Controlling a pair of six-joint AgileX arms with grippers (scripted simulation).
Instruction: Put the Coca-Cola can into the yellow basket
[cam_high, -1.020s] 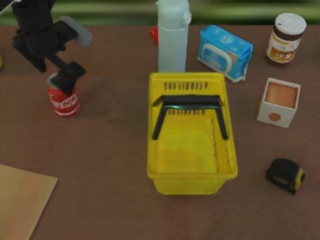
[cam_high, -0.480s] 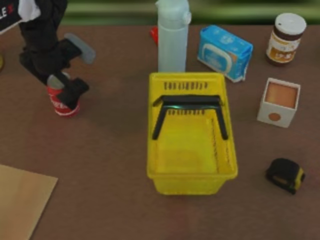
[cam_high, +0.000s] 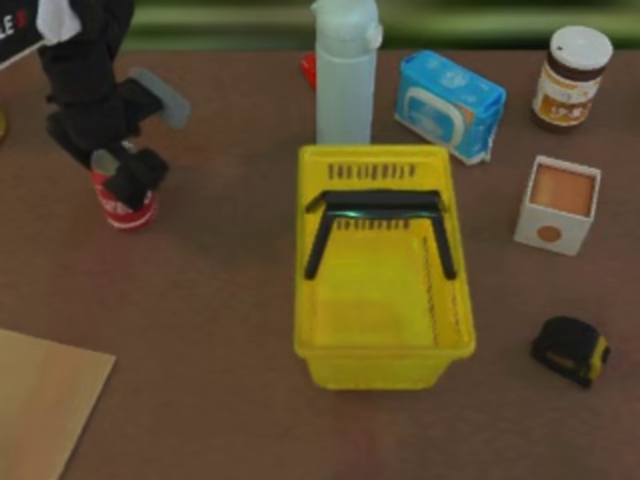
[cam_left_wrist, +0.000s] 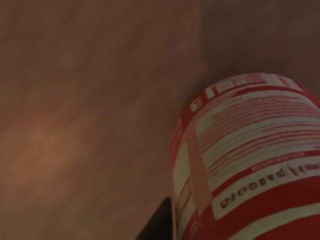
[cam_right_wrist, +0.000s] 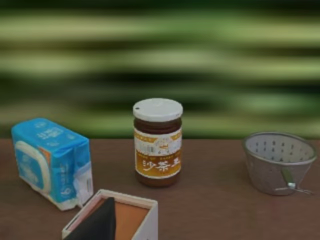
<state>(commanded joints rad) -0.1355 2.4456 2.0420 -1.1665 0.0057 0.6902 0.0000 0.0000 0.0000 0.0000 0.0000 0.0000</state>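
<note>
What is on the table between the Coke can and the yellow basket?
Nothing. In the top view, only bare brown table lies between the Coca-Cola can, under the left claw, and the yellow basket.

The table (cam_high: 230, 300) is evenly and softly lit. Faint shadows are cast. The green backdrop (cam_right_wrist: 160, 60) is blurred.

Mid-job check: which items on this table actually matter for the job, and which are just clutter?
Job items:
Coca-Cola can, under the left end effector
yellow basket

Clutter:
pale bottle
blue wipes pack
brown-labelled jar
white box
tape measure
metal strainer
small red object
</note>
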